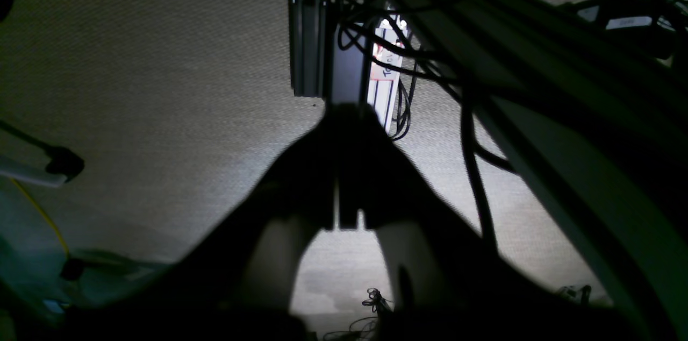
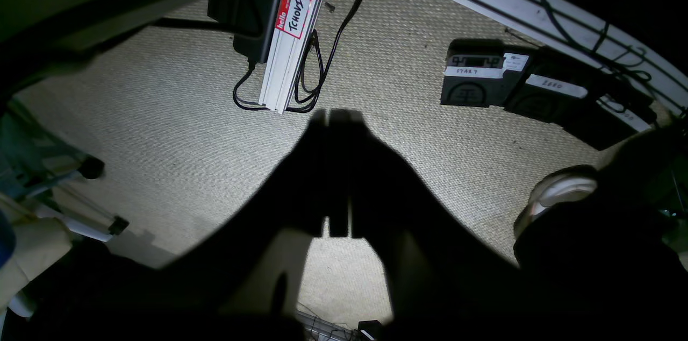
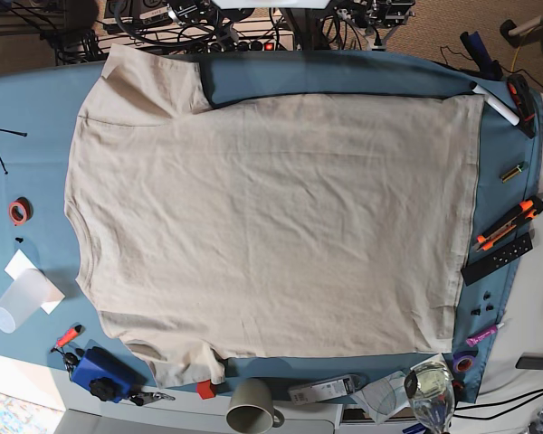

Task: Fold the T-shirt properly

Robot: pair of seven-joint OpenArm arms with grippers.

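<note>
The beige T-shirt [image 3: 271, 226] lies spread flat on the blue-teal table cloth [image 3: 516, 145], filling most of it. Its sleeves are at the upper left [image 3: 154, 77] and lower left [image 3: 181, 362], and its hem runs down the right side. Both arms show at the top edge of the base view. My left gripper [image 1: 346, 115] is shut with nothing in it, hanging over carpet floor beside the table frame. My right gripper [image 2: 337, 115] is likewise shut and empty, over the carpet.
Around the shirt lie a red tape roll [image 3: 18, 212], a plastic cup [image 3: 18, 303], a blue object [image 3: 104, 371], a mug [image 3: 251, 416], a glass [image 3: 430, 384], an orange cutter [image 3: 507, 224] and a black remote [image 3: 498, 256]. Foot pedals [image 2: 475, 80] and an aluminium leg [image 2: 290, 34] stand on the floor.
</note>
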